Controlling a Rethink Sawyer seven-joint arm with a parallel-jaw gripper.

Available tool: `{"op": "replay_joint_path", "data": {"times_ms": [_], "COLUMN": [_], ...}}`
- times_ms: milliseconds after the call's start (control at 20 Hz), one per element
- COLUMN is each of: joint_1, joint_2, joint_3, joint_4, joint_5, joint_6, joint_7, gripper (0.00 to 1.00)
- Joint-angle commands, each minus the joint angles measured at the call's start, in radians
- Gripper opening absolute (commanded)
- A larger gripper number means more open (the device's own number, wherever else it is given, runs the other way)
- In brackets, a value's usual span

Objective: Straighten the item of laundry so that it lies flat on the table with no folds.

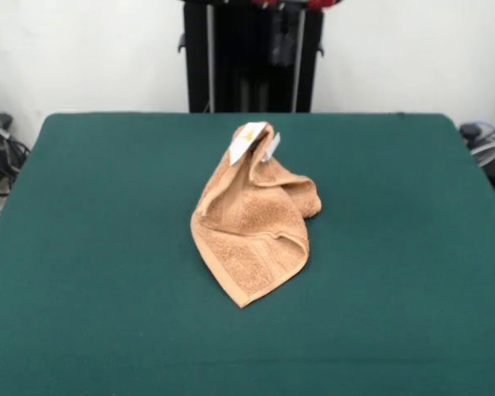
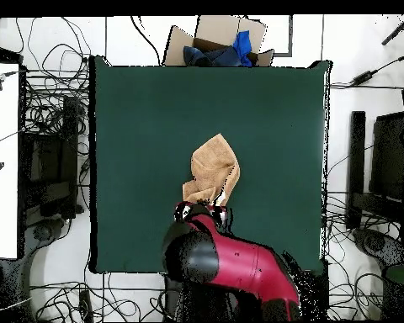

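Reaching from the base, the red arm (image 2: 239, 265) hung over the crumpled towel's (image 1: 252, 223) near end on the table (image 1: 107, 247); gripper state could not be told.

Red-and-black arm (image 2: 235, 265) reaches from base at bottom edge of overhead view, up and leftward over near part of tabletop (image 2: 138, 126). Bulky black joint at roughly mid-arm, red link behind it. Wrist end sits above lower end of towel (image 2: 215, 168), hiding pincer from above. Front view: only black pedestal column (image 1: 252, 54) and sliver of red at top edge; pincer itself not seen, so finger state cannot be judged.
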Motion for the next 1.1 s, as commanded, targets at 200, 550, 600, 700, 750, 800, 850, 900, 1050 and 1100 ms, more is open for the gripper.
{"op": "replay_joint_path", "data": {"times_ms": [200,550,600,700,750,800,850,900,1050,1100], "joint_1": [-0.004,0.017,0.011,-0.001,-0.010,-0.006,-0.013,-0.019,-0.040,-0.043], "joint_2": [0.271,0.293,0.293,0.292,0.294,0.297,0.297,0.296,0.295,0.292], "joint_3": [0.082,0.079,0.086,0.101,0.113,0.110,0.118,0.125,0.149,0.152], "joint_4": [-0.063,-0.101,-0.098,-0.092,-0.088,-0.094,-0.091,-0.088,-0.078,-0.075], "joint_5": [-0.107,-0.102,-0.102,-0.102,-0.102,-0.109,-0.110,-0.111,-0.116,-0.117], "joint_6": [-0.132,-0.132,-0.136,-0.144,-0.159,-0.163,-0.168,-0.173,-0.185,-0.184], "joint_7": [0.077,0.109,0.110,0.113,0.116,0.110,0.111,0.112,0.112,0.113], "gripper": [0.00,0.00,0.00,1.00,1.00,1.00,1.00,1.00,1.00,1.00]}}
